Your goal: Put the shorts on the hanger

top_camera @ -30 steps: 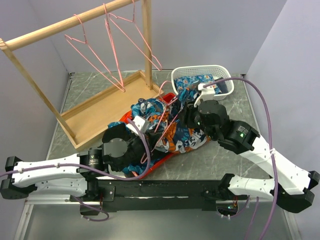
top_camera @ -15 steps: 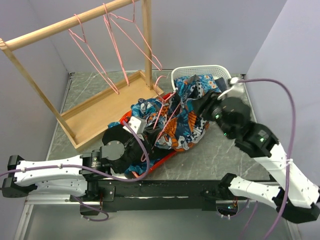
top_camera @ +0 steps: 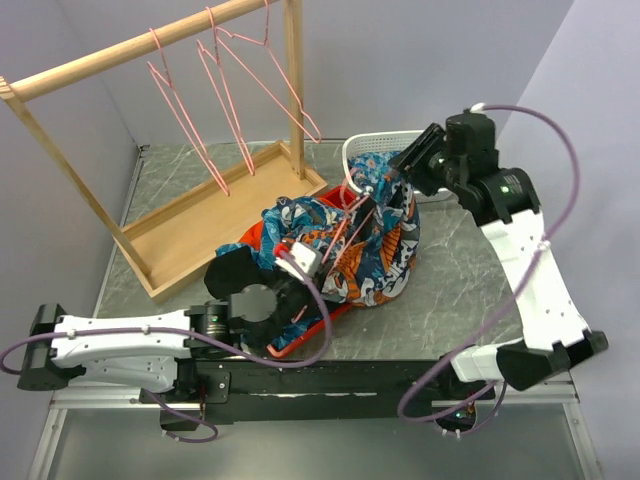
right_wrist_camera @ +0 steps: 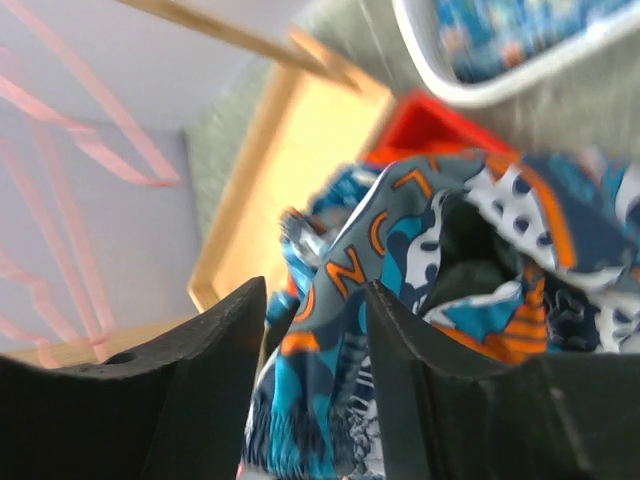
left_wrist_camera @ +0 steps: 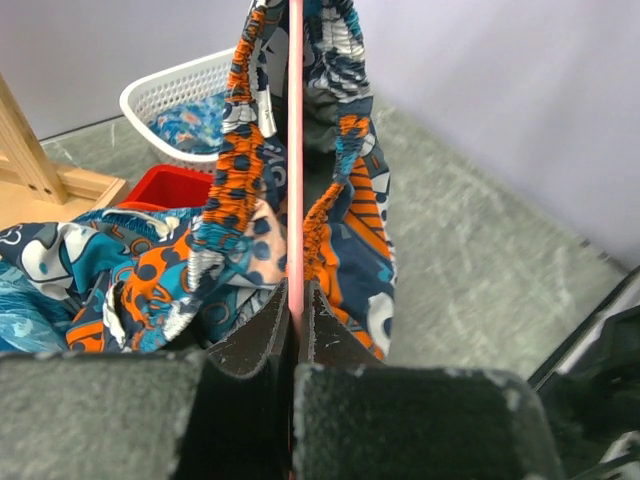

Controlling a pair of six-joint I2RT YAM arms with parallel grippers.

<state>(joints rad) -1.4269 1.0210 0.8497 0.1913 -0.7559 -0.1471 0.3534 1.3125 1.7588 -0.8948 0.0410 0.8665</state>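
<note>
The shorts (top_camera: pixel 375 250), printed navy, teal, orange and white, hang in a bunch over the table's middle. A pink wire hanger (top_camera: pixel 335 225) runs up through their waistband; the left wrist view shows the wire (left_wrist_camera: pixel 296 150) between the gathered waistband folds of the shorts (left_wrist_camera: pixel 240 180). My left gripper (top_camera: pixel 300 262) is shut on the hanger's lower wire (left_wrist_camera: pixel 297 290). My right gripper (top_camera: pixel 403 165) is raised just above the top of the shorts. Its jaws stand apart (right_wrist_camera: pixel 310 290), with the fabric (right_wrist_camera: pixel 400 230) showing beyond and between them.
A wooden rack (top_camera: pixel 150 45) at the back left holds three more pink hangers (top_camera: pixel 225 110) over its wooden base (top_camera: pixel 200 215). A white basket (top_camera: pixel 365 150) with blue flowered cloth stands behind the shorts. A red tray (top_camera: pixel 262 235) lies under the shorts' left part.
My right arm has risen and swung back to the right, from low over the shorts to above their top. The hanger and shorts now stand more upright.
</note>
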